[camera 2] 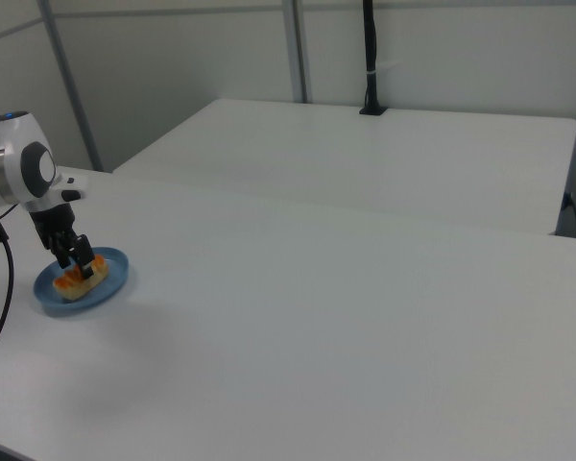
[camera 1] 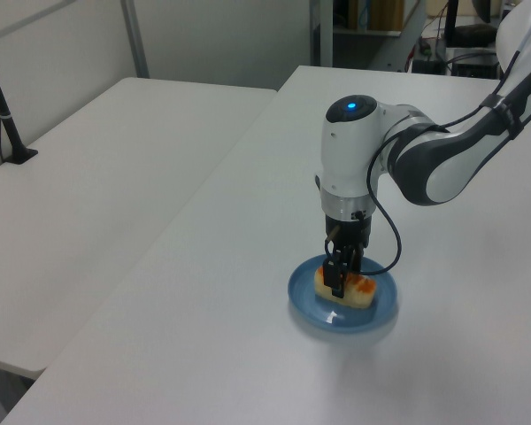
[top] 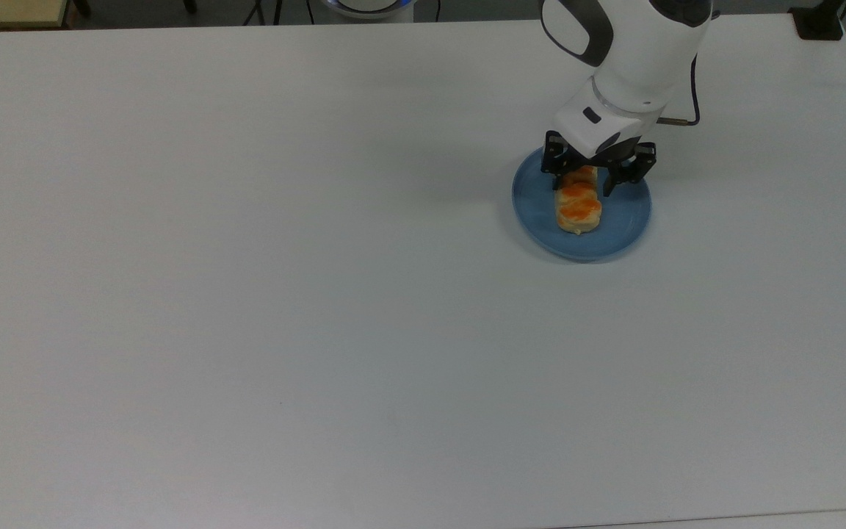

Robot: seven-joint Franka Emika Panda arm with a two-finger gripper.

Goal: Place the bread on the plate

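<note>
The bread [top: 579, 208] lies flat on the blue plate [top: 625, 220], its orange-brown bumps facing up and its far end under the gripper. My gripper [top: 581, 180] hangs straight down over the plate's far side, open, with one finger on each side of the bread's far end. In the left view the gripper [camera 1: 341, 276] stands low over the bread [camera 1: 360, 290] on the plate [camera 1: 336, 317]. The right view has the gripper [camera 2: 72, 257] above the bread [camera 2: 77, 280] and the plate [camera 2: 108, 286] at the right view's far left.
The plate sits on a wide white table [top: 247, 294], toward the top view's upper right. A second white table [camera 1: 97, 168] stands right alongside, with a black post [camera 1: 4, 106] clamped to it. A thin cable [camera 1: 391, 239] hangs by the wrist.
</note>
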